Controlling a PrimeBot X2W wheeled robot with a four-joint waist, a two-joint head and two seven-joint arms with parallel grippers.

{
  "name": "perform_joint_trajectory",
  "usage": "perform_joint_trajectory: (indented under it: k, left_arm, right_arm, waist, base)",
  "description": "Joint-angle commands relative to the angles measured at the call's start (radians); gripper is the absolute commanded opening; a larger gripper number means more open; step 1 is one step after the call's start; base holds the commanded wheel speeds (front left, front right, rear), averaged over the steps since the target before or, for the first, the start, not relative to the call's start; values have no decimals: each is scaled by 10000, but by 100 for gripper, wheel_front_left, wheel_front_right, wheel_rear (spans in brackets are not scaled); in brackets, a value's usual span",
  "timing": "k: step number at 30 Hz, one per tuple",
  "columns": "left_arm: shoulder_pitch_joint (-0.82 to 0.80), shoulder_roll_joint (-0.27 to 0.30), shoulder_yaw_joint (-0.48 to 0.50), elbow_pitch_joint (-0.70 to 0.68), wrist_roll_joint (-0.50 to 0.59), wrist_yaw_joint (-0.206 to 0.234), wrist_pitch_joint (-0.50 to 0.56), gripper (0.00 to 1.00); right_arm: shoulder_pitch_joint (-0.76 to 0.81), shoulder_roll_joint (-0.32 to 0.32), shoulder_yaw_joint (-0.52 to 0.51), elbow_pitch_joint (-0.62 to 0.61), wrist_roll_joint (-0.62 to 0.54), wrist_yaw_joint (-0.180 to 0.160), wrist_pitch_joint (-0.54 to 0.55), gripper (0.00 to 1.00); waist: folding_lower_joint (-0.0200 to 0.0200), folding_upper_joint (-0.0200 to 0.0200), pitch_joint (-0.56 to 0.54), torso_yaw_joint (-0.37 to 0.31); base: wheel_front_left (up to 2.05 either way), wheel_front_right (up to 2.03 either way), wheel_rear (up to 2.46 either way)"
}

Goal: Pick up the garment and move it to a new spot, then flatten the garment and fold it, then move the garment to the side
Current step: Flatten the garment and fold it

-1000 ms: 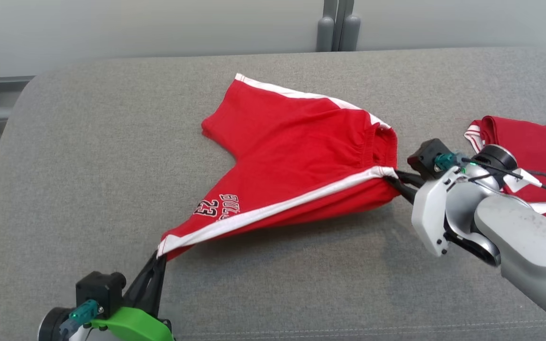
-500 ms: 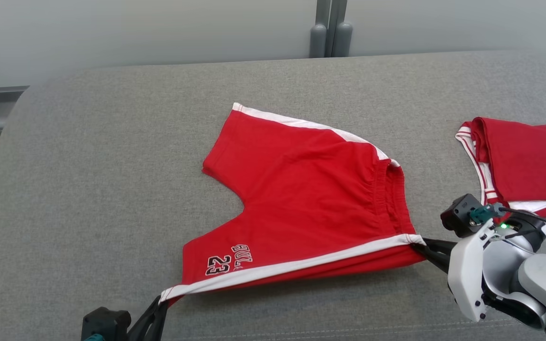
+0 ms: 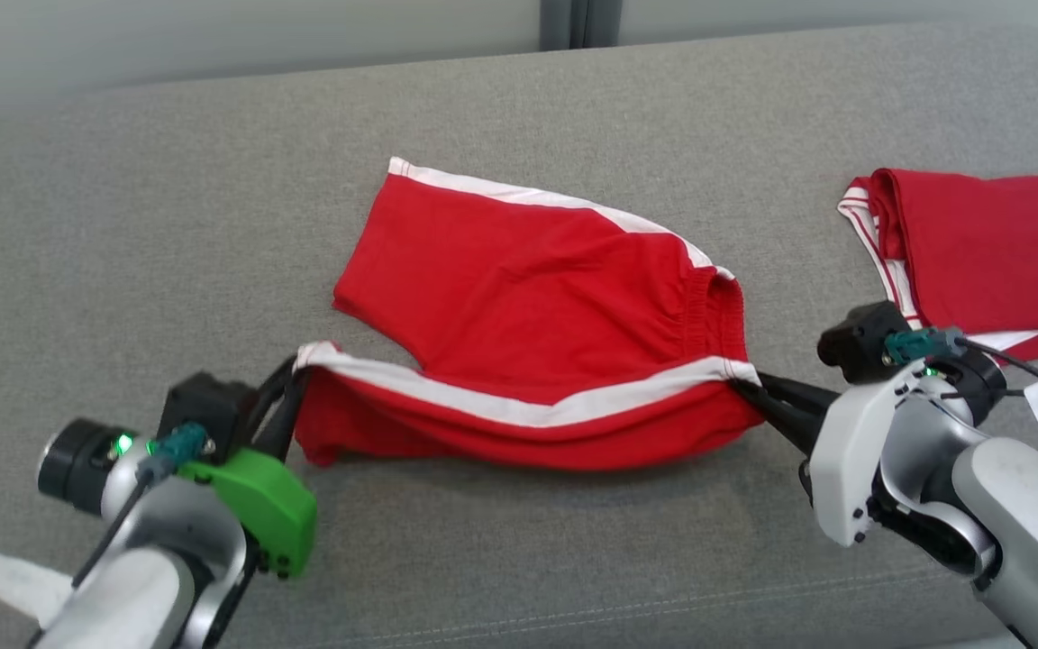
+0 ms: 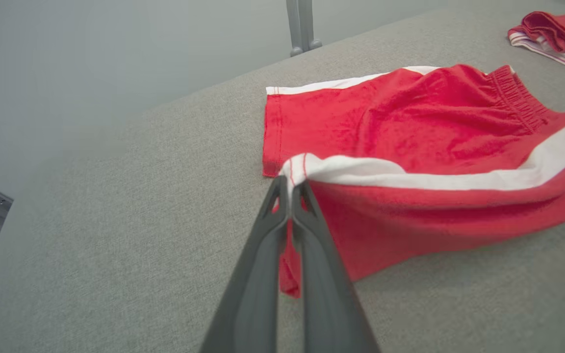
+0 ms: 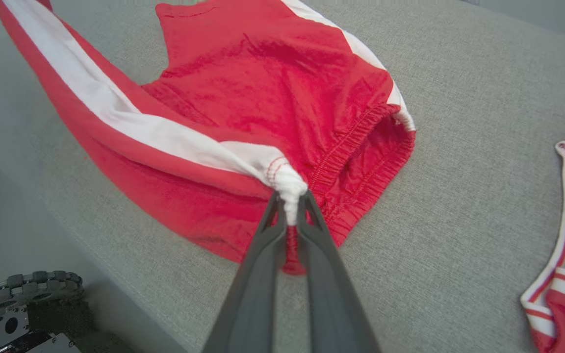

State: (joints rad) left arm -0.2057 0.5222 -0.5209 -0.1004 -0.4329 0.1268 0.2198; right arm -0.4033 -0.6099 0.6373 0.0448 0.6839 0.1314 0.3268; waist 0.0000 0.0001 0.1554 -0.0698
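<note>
Swings the near leg of the red shorts (image 3: 528, 297) up and over toward the far leg, hiding the printed number, face up a second ago. Spans the middle of the grey cushion (image 3: 519, 99), far leg and waistband lying flat, near half raised in a sagging fold, ready to land leg on leg. Leaves the second red garment (image 3: 997, 243) alone, well apart at the right, probably to keep it clear of the fold. Pinches the white stripe (image 3: 528, 412) at both ends to keep the folding edge taut: left gripper (image 3: 295, 374) clamped tight on the hem corner, right gripper (image 3: 742, 388) clamped on the bunched waistband end. Looks mid-fold, flattening apparently done, with the lowering of the stripe onto the far leg's edge yet to come. Needs both ends lowered together, by the look of it, to stop the slack middle from creasing under the top layer.
</note>
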Motion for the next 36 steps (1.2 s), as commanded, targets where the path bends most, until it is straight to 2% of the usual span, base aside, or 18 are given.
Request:
perform_joint_trajectory:
  k: [1,5,20,27,36]
  left_arm:
    - [-832,-151,24,466,128,-199,-21,0]
    - [-1874,-380,65,1216,218,-412,-125,0]
    - [-5517,-1161,115,4415,470,-1051,-515,0]
    - [-6904,-1286,-85,5818,789,-1234,-535,0]
    - [-8025,-1383,-278,7107,1037,-1352,-554,0]
  right_arm:
    - [-353,215,-125,54,-129,-16,15,0]
    - [-801,509,-309,197,-437,-16,-190,0]
    - [-1889,2307,-1307,1701,-1261,-16,-1525,0]
    - [-2355,3107,-1543,2440,-1552,-15,-2062,0]
    - [-2902,3642,-1692,3213,-1851,-16,-2623,0]
  waist:
    - [0,-1,625,-363]
    - [0,-1,1009,-524]
    - [0,-1,2232,-1206]
    - [0,-1,2519,-1582]
    - [0,-1,2811,-1878]
  base:
    - [0,0,0]
    - [0,0,0]
    - [0,0,0]
    - [0,0,0]
    - [0,0,0]
